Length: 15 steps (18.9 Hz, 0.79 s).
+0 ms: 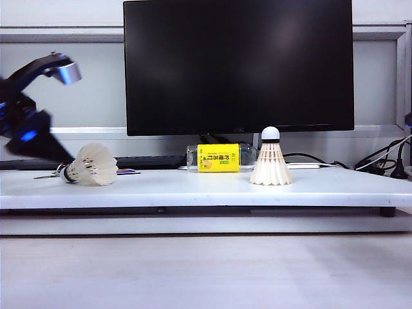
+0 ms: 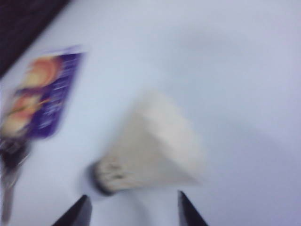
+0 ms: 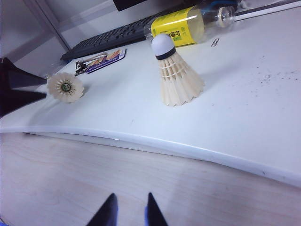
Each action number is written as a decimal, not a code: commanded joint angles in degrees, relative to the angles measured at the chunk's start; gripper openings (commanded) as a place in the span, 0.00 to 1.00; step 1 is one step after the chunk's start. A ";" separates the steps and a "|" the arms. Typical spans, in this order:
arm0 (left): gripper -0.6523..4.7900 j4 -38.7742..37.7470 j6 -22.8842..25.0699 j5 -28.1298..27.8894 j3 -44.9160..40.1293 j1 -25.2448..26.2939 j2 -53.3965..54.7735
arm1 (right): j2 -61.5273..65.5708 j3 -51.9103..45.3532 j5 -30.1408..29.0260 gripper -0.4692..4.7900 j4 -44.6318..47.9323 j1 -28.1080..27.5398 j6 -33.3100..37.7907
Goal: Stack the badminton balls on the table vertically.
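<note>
while 1 of the 2 badminton balls lies on its side (image 1: 92,165) on the counter (image 1: 193,190), the left tool (image 2: 133,211) hangs just above it with its 2 fingertips (image 2: 77,213) apart, 1 to either side of the cork end, touching nothing. the picture from that wrist is blurred, so the exact clearance cannot be told. the other ball stands upright (image 1: 270,161) on its skirt, cork tip uppermost, well away from the left tool along the counter, just in front of a yellow-labelled bottle (image 1: 219,158). a purple card with keys (image 2: 44,94) lies near the fallen ball, on the far side from the tool.

the right tool (image 3: 128,212) is held off the counter's front edge, over the lower wood-look table top, well apart from both balls, its jaws slightly apart and empty.

handling judgement: these balls are very light and will roll or skid at a nudge. the feather skirt is thin, springy and easily crushed; the cork tip and banded neck are the firm parts. best hold is judged to be across the cork or neck, closing gently. stacking will need the skirt lowered squarely over the standing ball's tip.
</note>
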 commanded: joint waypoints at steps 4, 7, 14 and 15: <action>0.75 -2.97 -41.81 -2.89 4.92 -1.14 -0.39 | -0.09 0.07 0.39 0.25 0.04 0.02 0.13; 0.75 -5.70 -51.54 -3.89 5.09 -5.01 -0.42 | -0.09 0.07 1.18 0.25 -0.07 0.02 0.13; 0.61 -14.56 -60.24 -30.60 5.16 -18.18 -4.00 | -0.09 0.07 1.11 0.25 -0.35 0.02 0.15; 0.61 -15.04 -60.24 -35.63 5.14 -19.98 -4.59 | -0.09 0.07 1.11 0.25 -0.35 0.02 0.15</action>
